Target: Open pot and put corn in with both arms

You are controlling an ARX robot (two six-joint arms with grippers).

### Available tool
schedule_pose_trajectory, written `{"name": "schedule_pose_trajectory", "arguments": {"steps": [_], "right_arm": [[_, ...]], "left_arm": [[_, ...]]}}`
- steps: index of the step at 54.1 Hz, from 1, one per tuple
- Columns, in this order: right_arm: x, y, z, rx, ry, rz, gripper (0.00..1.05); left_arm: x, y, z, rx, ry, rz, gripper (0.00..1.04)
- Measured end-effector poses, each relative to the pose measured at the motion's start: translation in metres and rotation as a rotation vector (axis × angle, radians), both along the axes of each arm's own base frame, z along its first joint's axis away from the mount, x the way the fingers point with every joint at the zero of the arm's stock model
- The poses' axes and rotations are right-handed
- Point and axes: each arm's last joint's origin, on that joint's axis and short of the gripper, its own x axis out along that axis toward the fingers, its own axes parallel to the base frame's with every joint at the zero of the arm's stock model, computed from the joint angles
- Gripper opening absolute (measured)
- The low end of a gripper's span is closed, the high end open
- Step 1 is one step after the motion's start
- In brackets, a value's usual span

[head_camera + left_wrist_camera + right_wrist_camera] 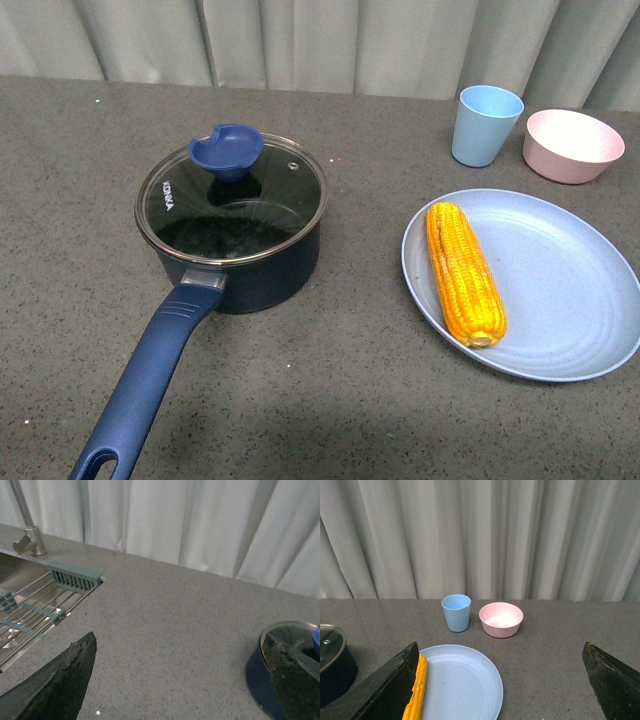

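The dark blue pot (250,262) stands left of centre on the grey counter, its glass lid (232,205) closed under a blue knob (227,150), and its long handle (150,375) reaches toward me. A yellow-orange corn cob (464,272) lies on the left part of a light-blue plate (570,300). Neither arm shows in the front view. In its wrist view my left gripper (182,645) is open over bare counter, with the pot (260,677) beside one finger. The right gripper (500,652) is open above the plate (462,685), and the corn (417,695) lies next to one finger.
A light-blue cup (485,124) and a pink bowl (572,145) stand at the back right near the curtain. In the left wrist view a steel sink (10,575) with a rack (35,612) and a faucet (27,530) lies off to the left, across bare counter from the pot.
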Motion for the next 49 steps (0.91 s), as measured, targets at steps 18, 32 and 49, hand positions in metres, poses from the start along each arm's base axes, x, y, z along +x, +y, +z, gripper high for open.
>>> {"name": "schedule_pose_trajectory", "arguments": {"steps": [18,32,49], "right_arm": [[0.000,0.000,0.000,0.000,0.000,0.000,0.95],[0.000,0.000,0.000,0.000,0.000,0.000,0.95],[0.000,0.000,0.000,0.000,0.000,0.000,0.95]], "left_arm": [[0.109,-0.041,0.002,-0.111,0.022,-0.279,0.98],[0.156,-0.076,-0.016,-0.119,0.101,-0.402,0.98],[0.178,-0.102,-0.040,-0.058,0.161,-0.448,0.98]]}}
